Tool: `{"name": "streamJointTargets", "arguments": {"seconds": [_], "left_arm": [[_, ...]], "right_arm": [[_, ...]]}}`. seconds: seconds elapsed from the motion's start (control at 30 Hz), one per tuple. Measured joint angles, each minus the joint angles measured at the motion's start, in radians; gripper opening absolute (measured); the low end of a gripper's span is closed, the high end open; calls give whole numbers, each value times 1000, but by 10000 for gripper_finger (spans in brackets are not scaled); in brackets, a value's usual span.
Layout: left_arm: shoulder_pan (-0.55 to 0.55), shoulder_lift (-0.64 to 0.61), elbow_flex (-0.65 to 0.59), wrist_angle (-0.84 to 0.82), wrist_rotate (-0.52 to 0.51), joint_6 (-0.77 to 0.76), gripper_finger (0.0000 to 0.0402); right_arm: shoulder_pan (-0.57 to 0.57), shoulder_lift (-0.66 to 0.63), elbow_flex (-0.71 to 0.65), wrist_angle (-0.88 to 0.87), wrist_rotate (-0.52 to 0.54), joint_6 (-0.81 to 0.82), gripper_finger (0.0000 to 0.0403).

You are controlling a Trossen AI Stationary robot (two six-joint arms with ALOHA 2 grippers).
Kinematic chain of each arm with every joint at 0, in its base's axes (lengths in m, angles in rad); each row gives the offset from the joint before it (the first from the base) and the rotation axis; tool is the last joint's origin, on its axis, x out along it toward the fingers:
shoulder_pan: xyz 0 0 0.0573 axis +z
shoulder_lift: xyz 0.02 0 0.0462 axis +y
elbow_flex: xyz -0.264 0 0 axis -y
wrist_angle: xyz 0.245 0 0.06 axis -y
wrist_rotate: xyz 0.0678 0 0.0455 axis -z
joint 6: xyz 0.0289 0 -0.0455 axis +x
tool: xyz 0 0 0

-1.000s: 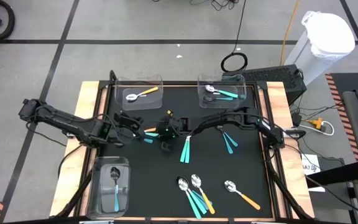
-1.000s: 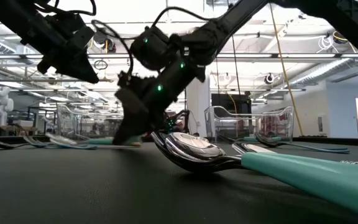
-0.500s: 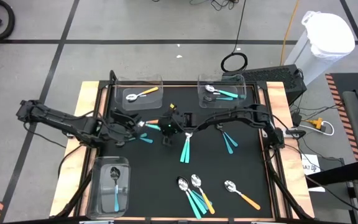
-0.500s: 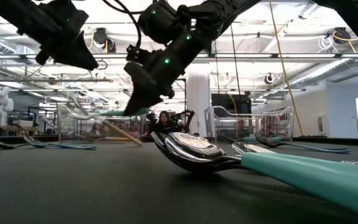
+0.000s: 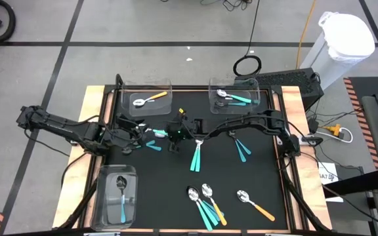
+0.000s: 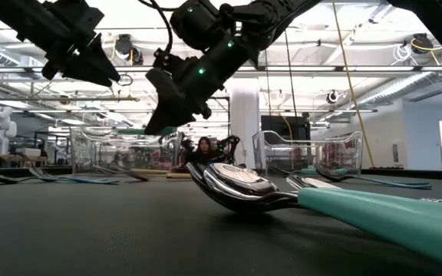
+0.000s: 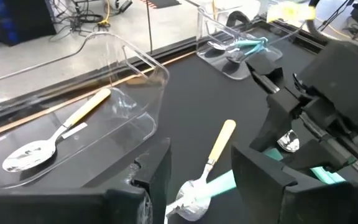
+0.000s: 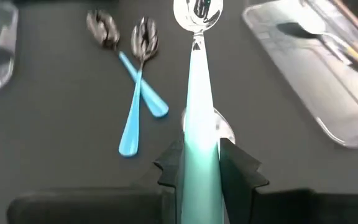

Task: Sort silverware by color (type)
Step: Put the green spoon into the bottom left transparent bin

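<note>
Presently right tool [image 8: 201,163] clamps teal spoon [image 8: 199,93] aloft; left tool [image 7: 201,186], fingers apart at nine o'clock, risks collision.

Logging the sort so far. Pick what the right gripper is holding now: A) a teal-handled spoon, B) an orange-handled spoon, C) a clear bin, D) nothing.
A: in the right wrist view the right gripper is shut on the teal-handled spoon, its handle clamped between the fingers and its metal bowl pointing away from the wrist.
</note>
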Motion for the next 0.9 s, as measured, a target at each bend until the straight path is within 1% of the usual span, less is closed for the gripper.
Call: {"name": "streamJointTargets", "arguments": {"seconds": [0.17,0.23,0.37,0.47,0.53,0.57,0.63,0.7,0.83,0.9], "left_arm": [[0,5,0,-11,-18,-50,167],[0,13,0,-14,-33,-56,167],[0,28,0,-53,-49,-97,167],[-7,32,-9,-95,-62,-156,167],[-17,32,-27,-91,-84,-183,167],[-23,32,-40,-76,-96,-194,167],[-32,32,-73,-13,-118,-198,167],[-34,33,-115,91,-126,-168,167],[-32,37,-212,401,-130,-7,167],[-32,38,-255,560,-129,96,167]], "right_arm": [[-8,-7,0,67,160,82,59],[-10,-13,0,83,200,98,59],[-7,-26,-13,134,204,110,59],[-6,-43,-88,194,202,130,59],[-8,-71,-172,265,198,120,59],[-8,-83,-220,335,197,101,59],[-4,-108,-314,499,196,125,59],[1,-125,-407,673,163,145,59],[6,-130,-558,1057,69,179,59],[9,-133,-594,1164,36,181,59]]}}
